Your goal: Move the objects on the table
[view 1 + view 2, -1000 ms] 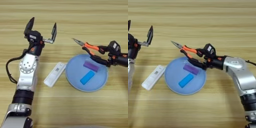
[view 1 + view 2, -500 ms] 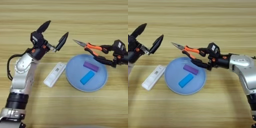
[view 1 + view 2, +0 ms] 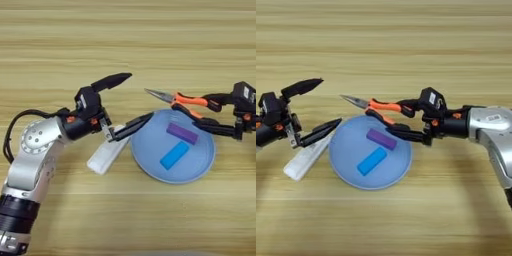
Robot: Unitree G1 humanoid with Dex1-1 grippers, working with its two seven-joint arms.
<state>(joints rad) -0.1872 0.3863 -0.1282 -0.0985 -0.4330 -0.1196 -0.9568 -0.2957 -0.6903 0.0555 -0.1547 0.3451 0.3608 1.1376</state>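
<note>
My right gripper (image 3: 397,119) is shut on the orange-and-black pliers (image 3: 381,106), whose spread handles sit between its fingers. The pliers' nose points left over the far rim of a light-blue plate (image 3: 150,165). A bright-blue block (image 3: 175,155) lies flat in that plate. My left gripper (image 3: 141,95) is open and turned sideways, just left of the plate. Its lower finger (image 3: 137,124) crosses the upper end of the white bar (image 3: 102,157), which lies slanted on the table (image 3: 128,40). Its upper finger points right, above the wood.
A small purple block (image 3: 181,133) also rests in the plate, beside the blue one. A black cable (image 3: 11,131) loops off my left forearm near the left edge. Bare wooden table stretches across the far half and along the near edge.
My left gripper has swung from upright at the far left down and rightwards, over the white bar's end by the plate. The right gripper and pliers have shifted slightly.
</note>
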